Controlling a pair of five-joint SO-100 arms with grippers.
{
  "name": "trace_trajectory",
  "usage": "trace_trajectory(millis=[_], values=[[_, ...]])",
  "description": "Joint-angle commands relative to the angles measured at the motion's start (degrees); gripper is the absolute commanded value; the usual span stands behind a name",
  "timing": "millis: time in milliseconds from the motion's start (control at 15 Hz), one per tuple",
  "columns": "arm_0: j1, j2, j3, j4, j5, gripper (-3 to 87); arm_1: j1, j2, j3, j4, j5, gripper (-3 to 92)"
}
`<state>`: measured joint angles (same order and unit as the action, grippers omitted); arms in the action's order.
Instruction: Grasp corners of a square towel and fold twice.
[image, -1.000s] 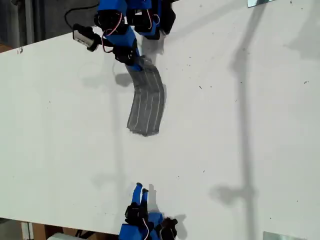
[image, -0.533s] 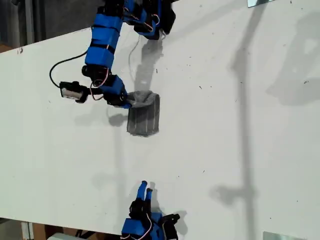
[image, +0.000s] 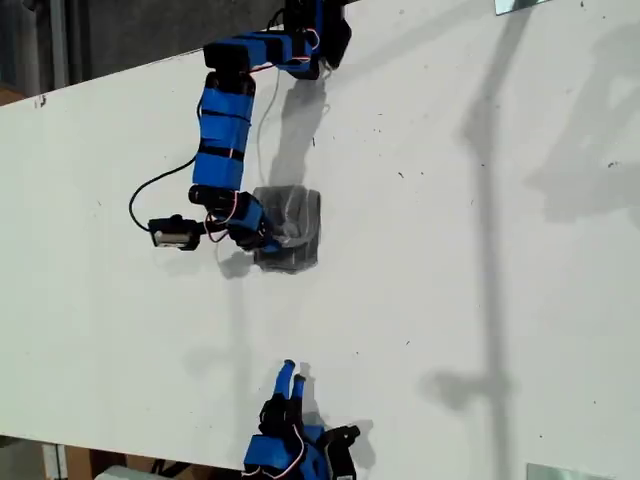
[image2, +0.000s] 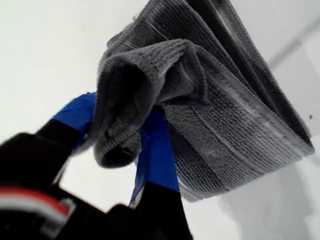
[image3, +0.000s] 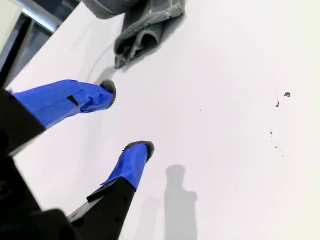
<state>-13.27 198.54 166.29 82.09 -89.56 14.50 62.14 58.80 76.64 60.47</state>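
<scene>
My first gripper (image2: 125, 145) is pinching a bunched corner of the towel (image: 290, 228), with the folded stack lying right beyond the jaws, mid-table (image: 480, 300) and nearer the far edge in the exterior view. My second gripper (image3: 127, 120) is spread with nothing in it, well apart near the opposite edge, so the first arm's clearly closer.

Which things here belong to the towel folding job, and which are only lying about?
Belong to the job:
- the towel, folded over
- my first gripper, shut on a towel corner
- my second gripper, open and apart from the towel

Only lying about:
- the white table
- small dark specks on it
</scene>
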Motion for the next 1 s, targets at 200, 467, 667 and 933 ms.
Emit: trace_trajectory(millis=[200,467,667,933], values=[[0.18,0.26,-1.05,1.14,0.26,19.7,0.79,45.97,21.71,5.36,0.53,44.4],[-1.14,0.26,0.35,1.93,1.32,19.7,-5.1,86.75,80.68,-11.95,14.68,44.1],[-2.72,0.26,4.31,-0.88,1.58,19.6,-12.92,126.56,101.16,6.68,28.3,44.9],[-5.27,0.18,11.95,-6.59,3.6,19.4,-14.33,126.56,101.95,9.58,31.29,40.0]])
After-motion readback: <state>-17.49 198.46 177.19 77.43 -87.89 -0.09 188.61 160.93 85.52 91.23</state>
